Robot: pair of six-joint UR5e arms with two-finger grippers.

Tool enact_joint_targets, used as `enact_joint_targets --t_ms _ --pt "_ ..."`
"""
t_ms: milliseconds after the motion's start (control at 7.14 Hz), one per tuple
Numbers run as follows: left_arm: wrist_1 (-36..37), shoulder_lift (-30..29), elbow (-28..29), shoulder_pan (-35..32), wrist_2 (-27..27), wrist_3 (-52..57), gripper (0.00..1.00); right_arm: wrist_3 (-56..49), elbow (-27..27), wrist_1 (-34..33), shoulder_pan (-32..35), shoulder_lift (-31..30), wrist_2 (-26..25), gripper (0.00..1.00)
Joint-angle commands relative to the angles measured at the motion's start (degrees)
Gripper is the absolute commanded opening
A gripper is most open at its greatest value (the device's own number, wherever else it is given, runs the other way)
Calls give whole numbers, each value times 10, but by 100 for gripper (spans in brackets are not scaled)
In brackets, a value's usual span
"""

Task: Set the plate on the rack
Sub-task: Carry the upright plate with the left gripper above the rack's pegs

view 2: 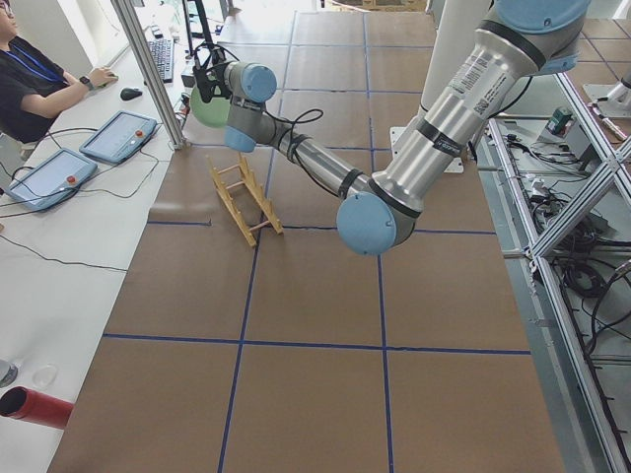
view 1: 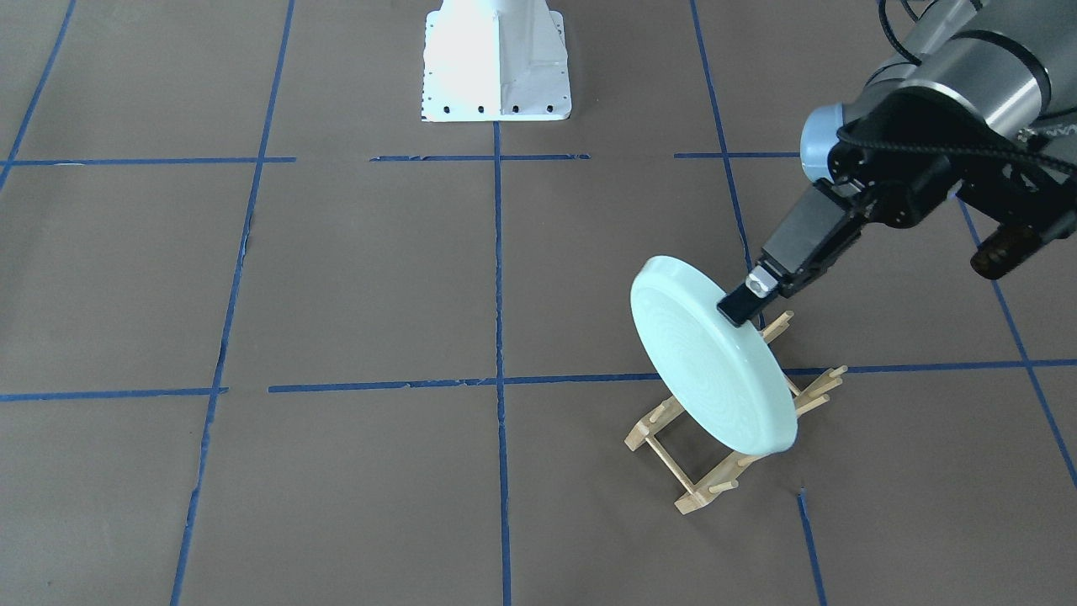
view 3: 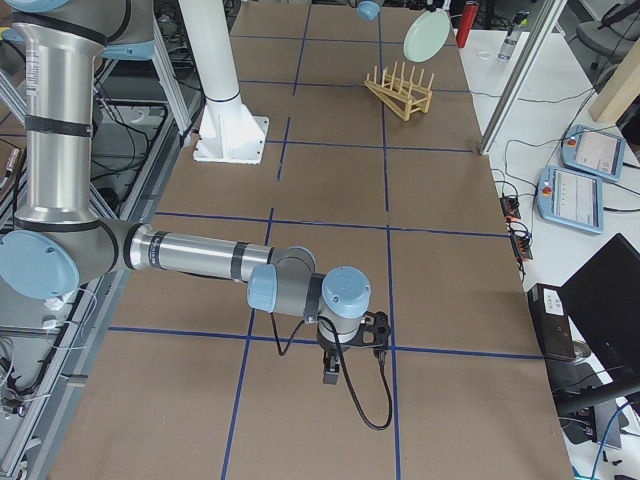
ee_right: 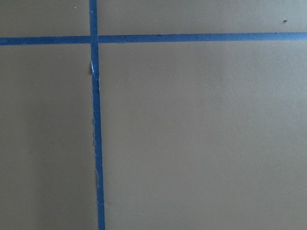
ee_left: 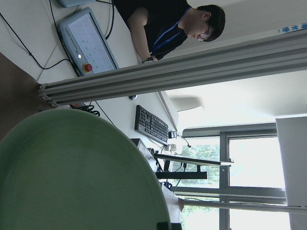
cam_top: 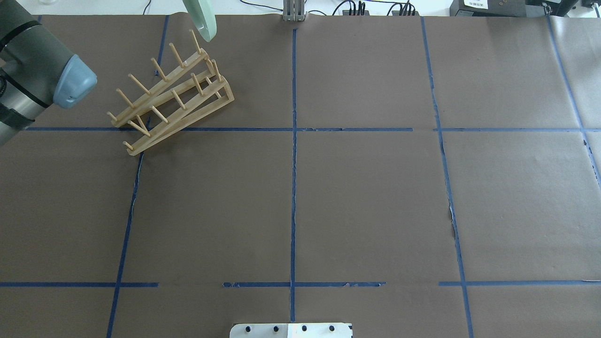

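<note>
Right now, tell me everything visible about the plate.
The plate is round, pale mint green and glossy, with a low rim and faint concentric rings. It is tilted on edge in the air, its upper rim pinched by the left gripper, just above the wooden rack; from the side it seems clear of it.

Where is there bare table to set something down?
Bare: the brown table's middle, from the white robot base outward. Crowded: far left, where the left pincer holds the round mint-green plate above the light wooden peg rack.
</note>
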Motion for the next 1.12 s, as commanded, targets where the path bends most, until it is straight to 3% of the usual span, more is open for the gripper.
enact_joint_targets --t_ms 0,280,980 --pt "-48 23 32 3 17 -2 0 0 0 0 0 0 0 100" --pt "-83 23 64 10 19 0 0 0 0 0 0 0 0 100" --pt "-88 23 80 39 65 2 0 0 0 0 0 0 0 100"
